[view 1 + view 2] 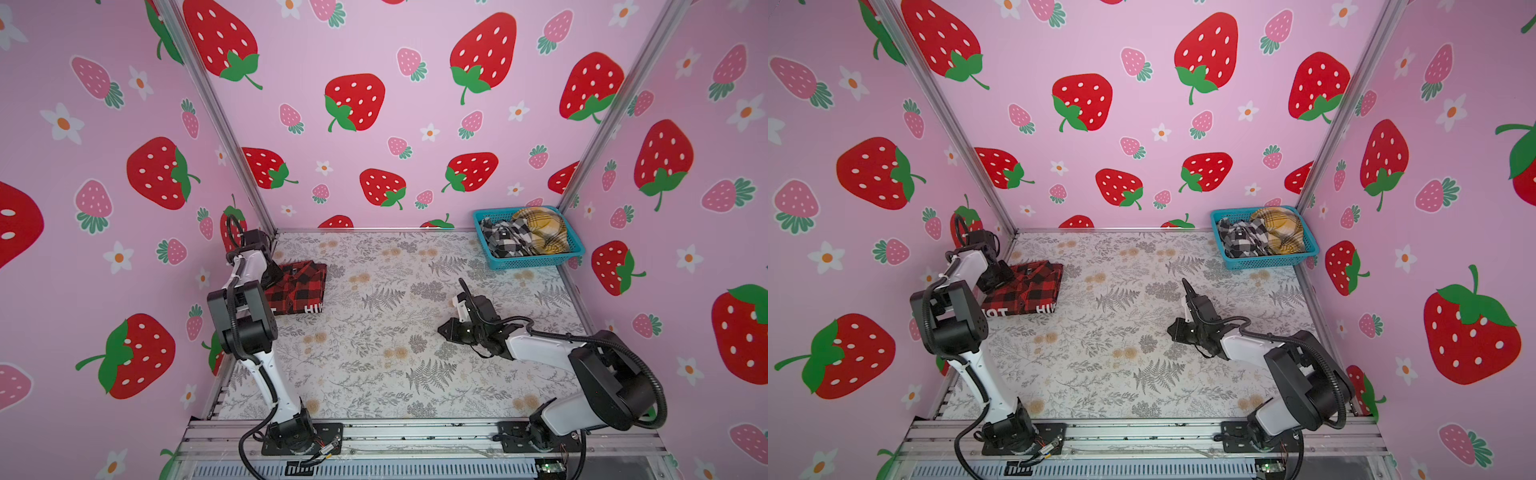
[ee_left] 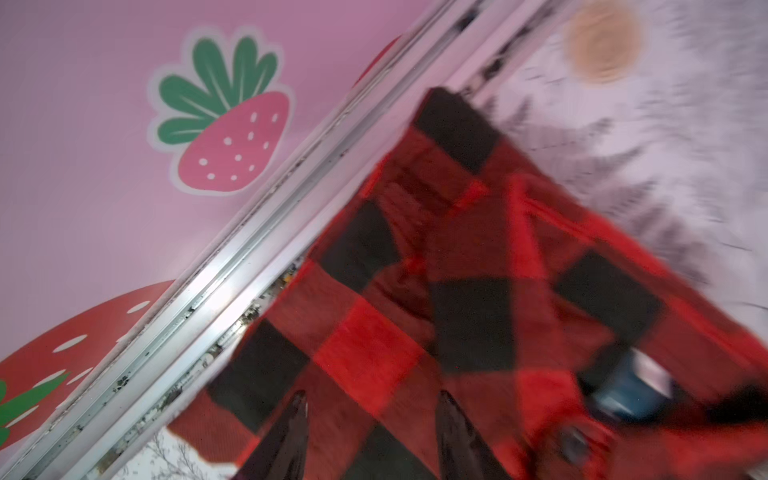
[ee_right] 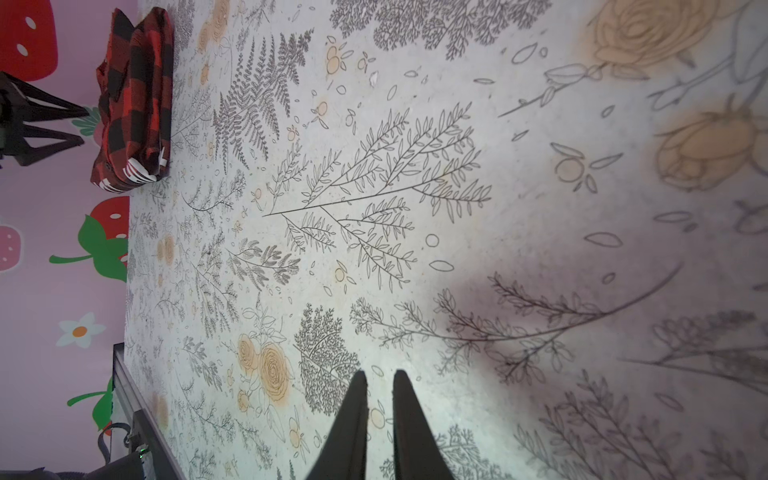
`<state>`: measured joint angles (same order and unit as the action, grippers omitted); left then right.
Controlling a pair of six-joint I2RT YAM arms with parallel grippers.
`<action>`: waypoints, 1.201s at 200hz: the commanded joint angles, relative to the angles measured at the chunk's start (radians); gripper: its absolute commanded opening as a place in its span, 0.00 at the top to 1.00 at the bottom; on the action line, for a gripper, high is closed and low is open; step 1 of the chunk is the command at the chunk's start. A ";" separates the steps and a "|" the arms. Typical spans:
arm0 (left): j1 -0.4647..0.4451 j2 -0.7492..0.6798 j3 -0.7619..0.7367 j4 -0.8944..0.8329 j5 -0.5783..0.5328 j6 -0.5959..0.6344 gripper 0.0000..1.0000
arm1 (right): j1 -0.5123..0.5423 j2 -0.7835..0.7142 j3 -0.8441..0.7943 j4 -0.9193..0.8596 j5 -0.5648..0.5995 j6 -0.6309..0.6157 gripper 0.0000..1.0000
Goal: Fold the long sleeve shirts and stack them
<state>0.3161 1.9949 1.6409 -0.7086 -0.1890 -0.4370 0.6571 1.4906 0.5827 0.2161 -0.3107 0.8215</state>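
Right fingers point(image 3: 353, 415) hover almost together over bare tabletop point(image 1: 395, 332), holding nothing. Left fingers point(image 2: 291, 436) stand apart over the folded red-and-black shirt point(image 1: 299, 286) at the tabletop's far left. Black-and-white shirt point(image 1: 505, 239) and yellow shirt point(image 1: 540, 232) lie crumpled in the blue basket point(image 1: 536, 262), far right.

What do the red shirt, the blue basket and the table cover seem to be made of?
Red shirt: soft woven cloth, perhaps flannel; matte, fuzzy, folds thickly. Basket: probably plastic; rigid perforated walls, even turquoise colour. Table cover: likely printed vinyl or paper; flat, matte, floral print.
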 commanded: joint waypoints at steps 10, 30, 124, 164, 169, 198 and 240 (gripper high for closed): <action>-0.063 -0.172 -0.090 -0.030 0.021 -0.043 0.44 | 0.004 0.002 0.022 -0.016 0.022 0.007 0.79; -0.107 -0.274 -0.192 -0.026 0.051 -0.049 0.43 | 0.004 -0.004 0.025 -0.023 0.028 0.005 0.71; -0.558 -0.774 -0.466 0.115 0.257 -0.005 0.41 | -0.012 -0.367 0.143 -0.269 0.381 -0.084 0.42; -0.570 -1.009 -0.599 0.275 0.202 0.063 0.31 | -0.014 -0.706 0.140 -0.195 0.760 -0.243 0.25; -0.570 -1.024 -0.631 0.306 0.162 0.073 0.27 | -0.014 -0.745 0.110 -0.157 0.814 -0.261 0.19; -0.568 -1.036 -0.863 0.535 0.017 0.190 0.01 | -0.016 -0.934 -0.125 0.052 1.156 -0.378 0.09; -0.538 -0.907 -0.976 0.719 -0.211 0.252 0.01 | -0.068 -0.893 -0.252 0.064 1.397 -0.403 0.00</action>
<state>-0.2512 1.0351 0.6868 -0.1890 -0.2054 -0.2531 0.6197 0.5434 0.3546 0.2432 0.8421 0.4526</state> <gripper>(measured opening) 0.993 0.994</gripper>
